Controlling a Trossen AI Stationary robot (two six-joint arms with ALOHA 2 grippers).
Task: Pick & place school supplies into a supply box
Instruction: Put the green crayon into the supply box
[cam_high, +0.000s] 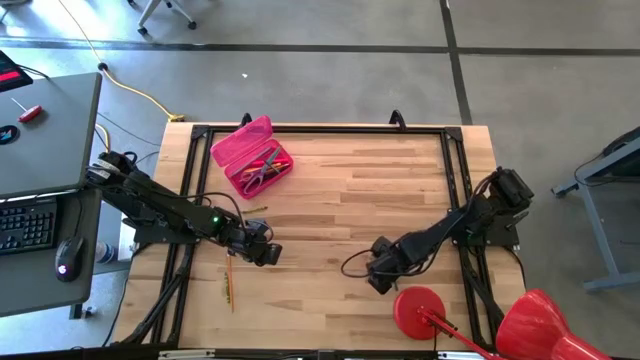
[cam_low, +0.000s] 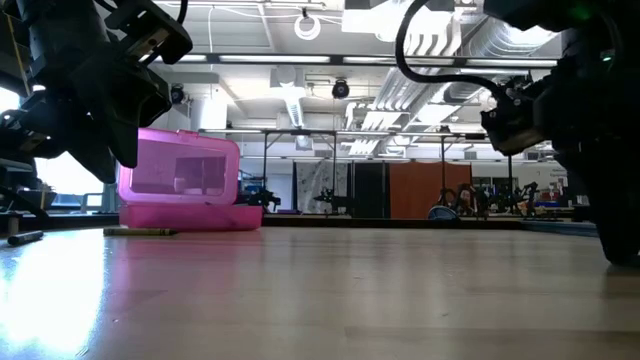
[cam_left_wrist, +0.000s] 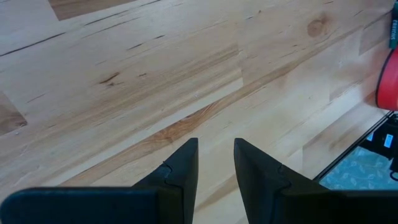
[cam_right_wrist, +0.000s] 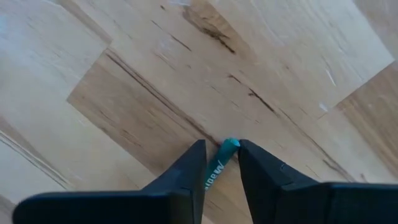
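The pink supply box (cam_high: 250, 155) stands at the table's far left, with purple-handled scissors (cam_high: 262, 170) and some pens lying inside it. An orange pencil (cam_high: 230, 282) lies flat on the table near the left edge, and a short dark one (cam_high: 257, 208) lies near the box. My left gripper (cam_left_wrist: 216, 152) hovers open over bare wood beside the orange pencil, nothing between its fingers. My right gripper (cam_right_wrist: 222, 149) is at the table's near right, pointing down and closing on a green pen (cam_right_wrist: 214, 173). My right gripper has the green pen between its two fingers but does not grip it yet. The pen lies flat on the table. The fingers come from above, pointing down.
A red round disc with a handle (cam_high: 420, 305) lies just beside my right gripper at the near right, next to a bigger red object (cam_high: 540, 325). A black frame (cam_high: 455, 170) runs around the table's edges. Bare wood lies between the two arms.
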